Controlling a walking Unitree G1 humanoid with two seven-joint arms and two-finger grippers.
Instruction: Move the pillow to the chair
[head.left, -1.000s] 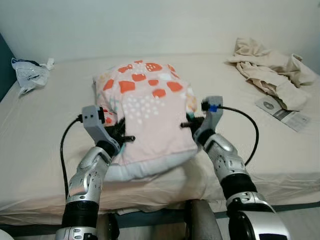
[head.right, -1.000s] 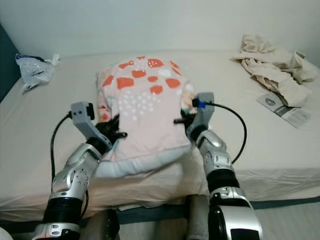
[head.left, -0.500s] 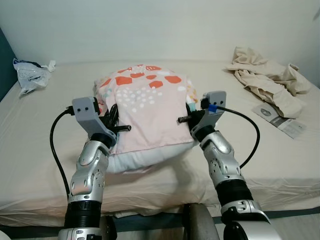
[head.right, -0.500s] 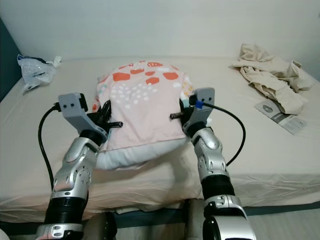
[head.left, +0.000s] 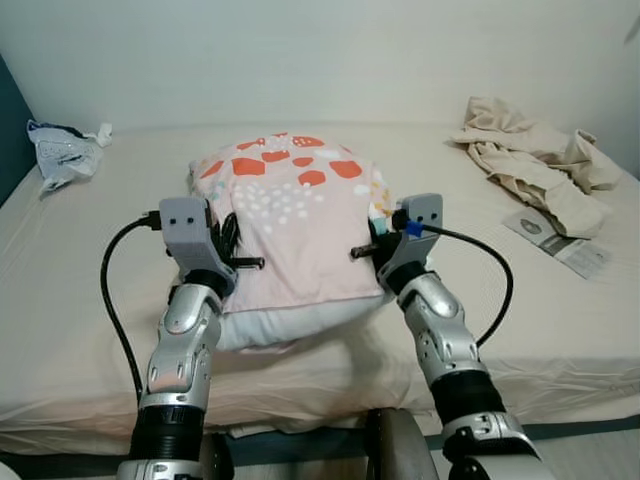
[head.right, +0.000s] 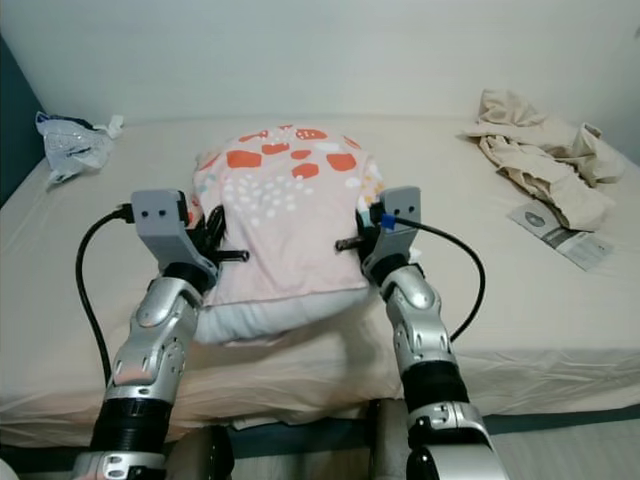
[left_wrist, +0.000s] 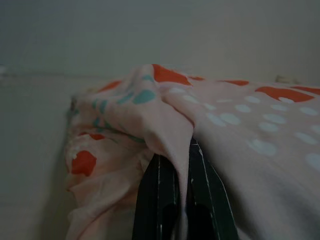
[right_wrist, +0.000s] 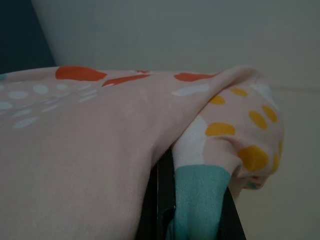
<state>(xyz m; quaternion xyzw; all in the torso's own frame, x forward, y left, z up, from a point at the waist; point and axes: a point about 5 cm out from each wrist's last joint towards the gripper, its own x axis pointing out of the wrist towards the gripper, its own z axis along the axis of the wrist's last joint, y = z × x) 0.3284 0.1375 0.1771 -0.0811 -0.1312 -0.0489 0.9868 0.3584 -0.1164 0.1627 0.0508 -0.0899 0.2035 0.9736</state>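
Bed (head.left: 90, 300) under pillow (head.left: 295, 225); we clamp left gripper (head.left: 232, 240) and right gripper (head.left: 372, 240) on opposite pillow sides, fingers pinching cover, long axis running away from us.

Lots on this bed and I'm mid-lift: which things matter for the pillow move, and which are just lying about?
Job:
pink pillow with orange and white spots
left gripper, fingers pinching its cover
right gripper, likewise

Lying about:
crumpled beige cloth
white plastic bag
printed leaflet
beige bed
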